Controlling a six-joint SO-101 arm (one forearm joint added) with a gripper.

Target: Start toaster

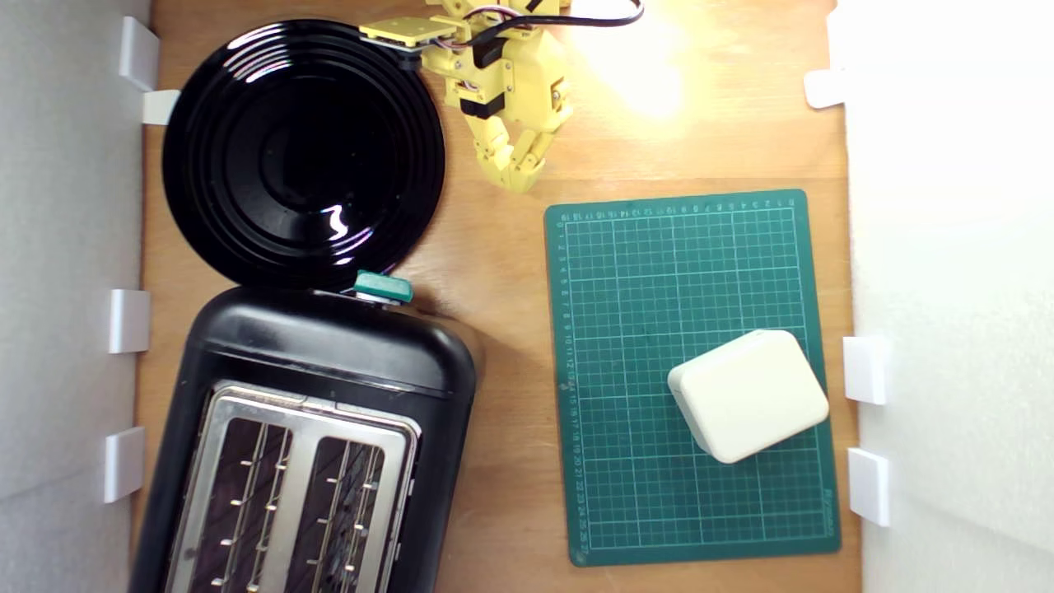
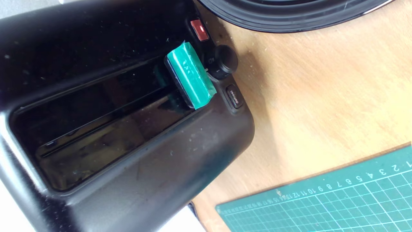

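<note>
While the yellow gripper (image 1: 520,175) hangs over bare wooden tabletop (image 1: 494,272) near the top of the exterior view, its two fingers taper together until the tips meet, clenched on nothing. It touches none of the objects: the black ridged plate (image 1: 303,152) lies just to its left in that view, the green cutting mat (image 1: 692,371) lies below it and to the right, and the tips sit near the mat's upper left corner without reaching it. The wrist view does not show the fingers at all.

The black two-slot toaster (image 1: 313,445) fills the exterior view's lower left, partly cut off by the bottom edge. Its long axis runs roughly up and down that view, tilted slightly, with the two slots in the silver top plate (image 1: 300,486) running the same way. The end carrying the teal-green lever (image 1: 383,287) points toward the plate, and the lever sits right at the plate's lower rim. In the wrist view the lever (image 2: 190,75) stands at the upper end of its track, beside a red button (image 2: 199,30), a round black knob (image 2: 223,61) and a small black button (image 2: 234,96) on the toaster's end face.

A cream rounded block (image 1: 748,394) rests on the mat, well apart from the toaster.
</note>
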